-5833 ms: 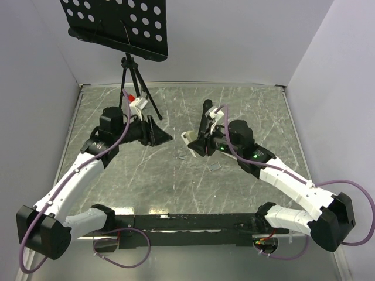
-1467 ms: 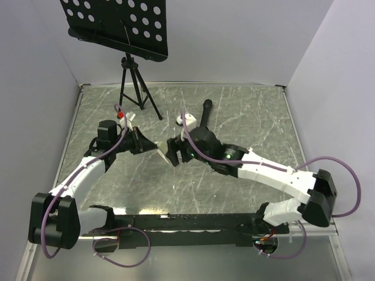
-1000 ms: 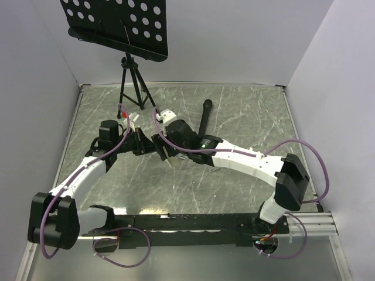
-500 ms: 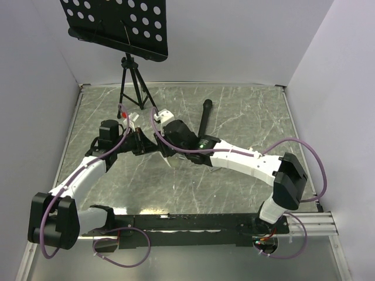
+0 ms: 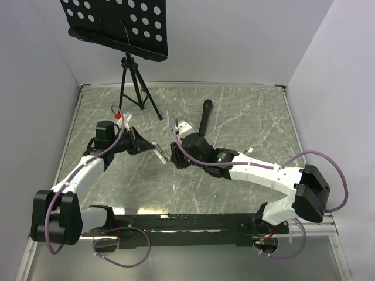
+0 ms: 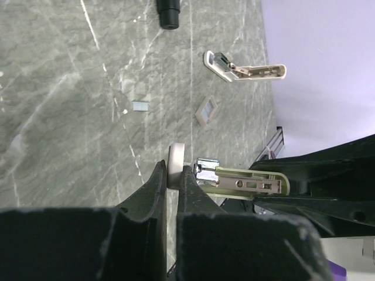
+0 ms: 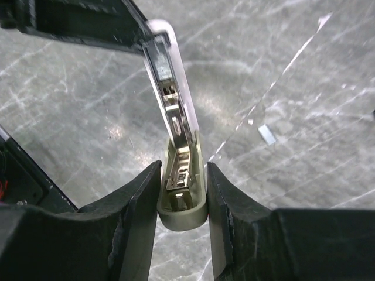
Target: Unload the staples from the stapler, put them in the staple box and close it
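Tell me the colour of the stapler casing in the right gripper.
The stapler casing is dull olive-beige; right wrist view shows it best.

A black tripod [image 5: 134, 82] stands on my grey, white-veined surface [image 5: 252, 117], a perforated black panel [image 5: 117, 23] tilted on top of it, one plain pale lilac wall [image 5: 234, 41] behind it and matching walls to its left and right, all evenly lit.

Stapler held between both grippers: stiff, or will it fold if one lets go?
Probably folds: the stapler is hinged open, left gripper on one half, right gripper on the other. Likely slick too, with smooth plastic and chrome showing.
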`<act>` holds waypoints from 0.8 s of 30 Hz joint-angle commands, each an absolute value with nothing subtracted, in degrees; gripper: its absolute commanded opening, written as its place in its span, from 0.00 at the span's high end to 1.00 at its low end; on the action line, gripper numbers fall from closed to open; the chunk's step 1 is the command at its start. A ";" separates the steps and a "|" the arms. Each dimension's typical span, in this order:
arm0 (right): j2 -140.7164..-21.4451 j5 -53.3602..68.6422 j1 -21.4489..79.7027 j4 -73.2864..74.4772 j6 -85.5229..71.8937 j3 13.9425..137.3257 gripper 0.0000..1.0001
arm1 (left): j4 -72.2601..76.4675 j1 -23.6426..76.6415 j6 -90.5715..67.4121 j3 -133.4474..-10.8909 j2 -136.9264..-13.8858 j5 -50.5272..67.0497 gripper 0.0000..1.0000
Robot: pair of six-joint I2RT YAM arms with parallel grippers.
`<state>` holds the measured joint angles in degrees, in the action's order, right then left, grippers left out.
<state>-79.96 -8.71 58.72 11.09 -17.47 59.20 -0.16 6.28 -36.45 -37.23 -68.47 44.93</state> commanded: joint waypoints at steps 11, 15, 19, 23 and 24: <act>-81.12 -10.46 57.92 13.62 -24.70 49.75 0.60 | 2.99 4.40 -39.81 -37.88 -67.50 44.74 0.99; -81.74 -9.76 57.92 12.57 -25.40 48.43 0.61 | 2.46 4.22 -39.73 -37.79 -67.24 43.95 0.99; -81.30 -7.13 57.92 10.55 -26.54 46.94 0.61 | 1.76 4.04 -39.55 -37.88 -67.32 43.24 0.99; -80.77 -5.02 57.92 8.18 -28.56 45.27 0.60 | 0.62 3.69 -39.29 -38.06 -67.41 41.67 0.99; -80.51 -4.84 57.92 7.91 -29.00 44.57 0.60 | 0.27 3.69 -39.11 -38.14 -67.24 41.49 0.99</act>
<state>-80.05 -5.96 58.22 1.10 -27.57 48.40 -2.96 5.41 -35.55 -36.73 -68.47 42.59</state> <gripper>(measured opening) 0.415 0.060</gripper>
